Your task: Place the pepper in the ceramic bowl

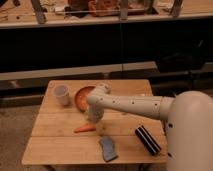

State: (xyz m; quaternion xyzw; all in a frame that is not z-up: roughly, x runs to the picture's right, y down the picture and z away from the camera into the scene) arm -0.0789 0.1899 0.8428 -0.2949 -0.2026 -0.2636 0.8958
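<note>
Hovering gripper (95,120): spread wide, empty, just above right end of pepper (84,129).
Pepper: lay flat on table (125,87), near ceramic bowl (77,99), ungrasped.
Risk: judged liable to roll or pivot aside.
Cause: off-centre pinch on slim taper.

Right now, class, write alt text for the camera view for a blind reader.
The gripper hangs over one end of an orange pepper lying on a wooden table, bowl just behind. A cup, sponge and black block sit nearby.
</note>
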